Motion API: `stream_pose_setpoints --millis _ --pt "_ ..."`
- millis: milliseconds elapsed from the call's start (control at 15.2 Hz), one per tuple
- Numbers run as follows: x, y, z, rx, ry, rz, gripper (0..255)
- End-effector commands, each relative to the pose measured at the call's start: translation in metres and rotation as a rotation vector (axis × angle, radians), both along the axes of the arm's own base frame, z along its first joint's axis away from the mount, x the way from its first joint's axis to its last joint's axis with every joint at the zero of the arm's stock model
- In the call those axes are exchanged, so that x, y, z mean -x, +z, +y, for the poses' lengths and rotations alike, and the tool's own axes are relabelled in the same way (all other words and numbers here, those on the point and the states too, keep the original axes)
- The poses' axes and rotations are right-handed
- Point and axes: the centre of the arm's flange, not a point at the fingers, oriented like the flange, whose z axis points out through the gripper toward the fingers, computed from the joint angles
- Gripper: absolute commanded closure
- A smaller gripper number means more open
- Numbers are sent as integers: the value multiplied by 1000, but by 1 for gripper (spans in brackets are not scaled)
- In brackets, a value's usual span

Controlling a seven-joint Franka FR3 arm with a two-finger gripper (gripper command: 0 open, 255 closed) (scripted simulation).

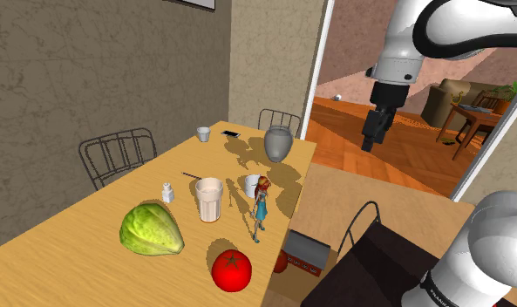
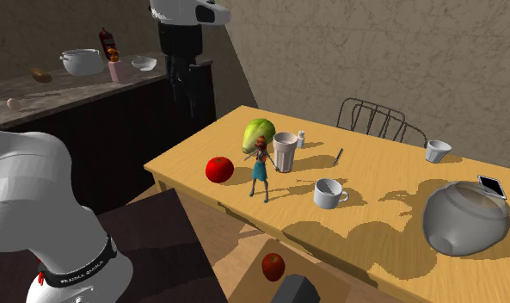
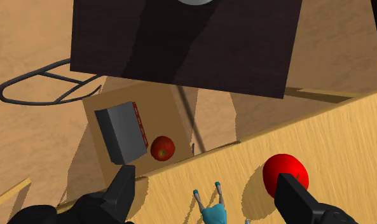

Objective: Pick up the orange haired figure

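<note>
Wooden table first — nothing lifted yet. Black gripper hangs high off its edge, fingers spread, empty. Orange-haired figure stands upright at three o'clock from the cup in the shoulder view — descent, grasp and lift remain.

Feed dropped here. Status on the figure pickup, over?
Gripper open, above table edge. Orange-haired figure upright, not held. Cup and mug close beside it.
</note>
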Motion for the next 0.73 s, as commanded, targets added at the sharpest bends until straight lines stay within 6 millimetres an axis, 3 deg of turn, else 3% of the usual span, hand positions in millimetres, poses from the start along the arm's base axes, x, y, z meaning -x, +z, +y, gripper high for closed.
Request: stream_pose_setpoints --millis 0,660 --pt "0 0 0 0 0 0 0" --pt "-103 -80 13 -130 1 8 0"
